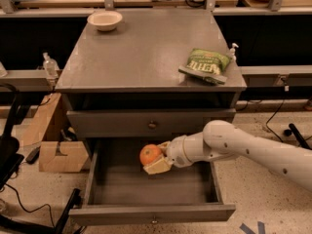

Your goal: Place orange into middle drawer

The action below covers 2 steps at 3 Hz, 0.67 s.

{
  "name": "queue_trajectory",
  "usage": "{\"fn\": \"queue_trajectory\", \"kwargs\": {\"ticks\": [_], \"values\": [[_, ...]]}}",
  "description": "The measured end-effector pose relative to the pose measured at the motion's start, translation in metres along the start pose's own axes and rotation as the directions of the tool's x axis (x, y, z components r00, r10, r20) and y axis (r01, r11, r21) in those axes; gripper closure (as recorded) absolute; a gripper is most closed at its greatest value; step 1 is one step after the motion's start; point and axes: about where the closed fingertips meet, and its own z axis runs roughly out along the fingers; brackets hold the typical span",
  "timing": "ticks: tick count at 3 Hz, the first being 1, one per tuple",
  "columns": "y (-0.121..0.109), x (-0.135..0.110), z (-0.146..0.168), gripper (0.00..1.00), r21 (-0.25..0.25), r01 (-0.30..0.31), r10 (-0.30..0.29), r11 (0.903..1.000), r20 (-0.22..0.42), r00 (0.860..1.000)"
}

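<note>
Grey cabinet (146,52), taken as the landmark, seen from the front and slightly above; its flat top carries two items, and two drawer fronts sit below the top. White robot arm (253,147), entering from the cabinet's right and reaching leftward across the lower front. Middle drawer (151,212), the lowest and deepest front of the cabinet, pulled out toward the viewer so that its grey floor is exposed. Upper drawer (122,123), directly above it, closed, with a small round knob at centre. Cardboard box (61,155), on the floor just left of the cabinet. Green snack bag (207,65), lying flat near the right front corner of the cabinet top. White bowl (105,19), upright near the left rear corner of the cabinet top. Gripper (157,156), at the arm's end, inside the rear half of the open drawer, below the upper drawer's front; its fingers (157,165) are clamped on the orange. Orange (150,154), held in that grip above the drawer floor, slightly left of the cabinet's centre line; whether it touches the floor cannot be told.
</note>
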Motion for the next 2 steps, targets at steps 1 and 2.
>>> {"fn": "queue_trajectory", "kwargs": {"ticks": [1, 2], "values": [[0.008, 0.031, 0.064, 1.0, -0.062, -0.059, 0.056, 0.9963, -0.041, 0.998], [0.016, 0.059, 0.138, 1.0, -0.116, -0.108, 0.101, 0.9874, -0.065, 0.993]]}}
